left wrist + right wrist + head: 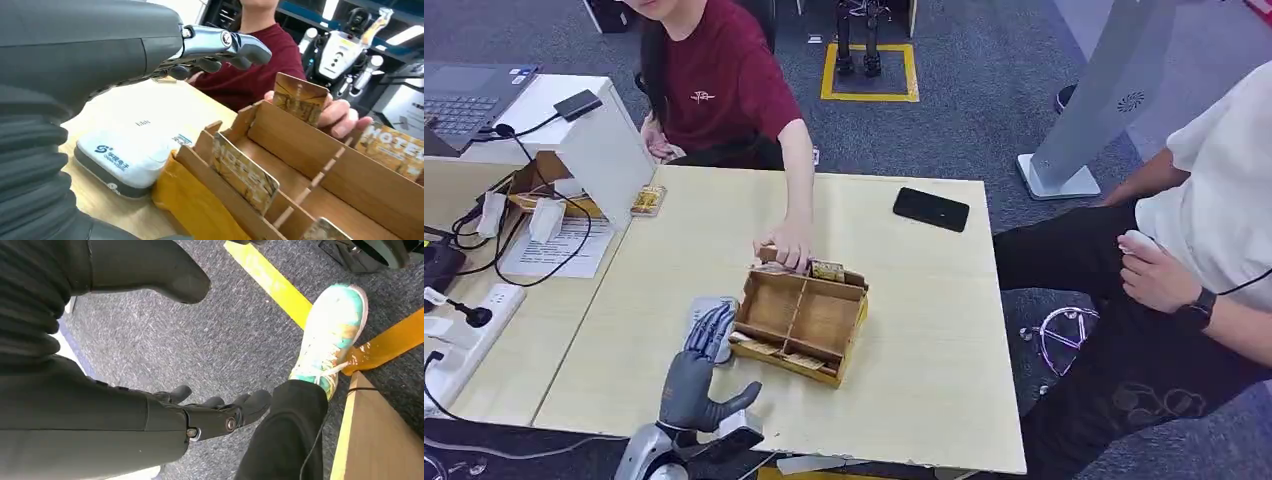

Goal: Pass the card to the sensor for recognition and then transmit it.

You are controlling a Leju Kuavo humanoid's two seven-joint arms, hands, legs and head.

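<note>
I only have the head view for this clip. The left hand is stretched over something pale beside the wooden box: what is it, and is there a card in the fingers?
Observer: The left wrist view shows a white and grey sensor with a blue logo. The left hand hovers above it, empty.
Operator: Where are the cards, then?
Observer: One patterned card stands in the near slot of the box, lettering showing.
Operator: And the person's hand at the far side?
Observer: It pinches another card at the far wall.
Operator: Right hand?
Observer: The right hand hangs over the carpet, fingers apart, holding nothing.
</note>
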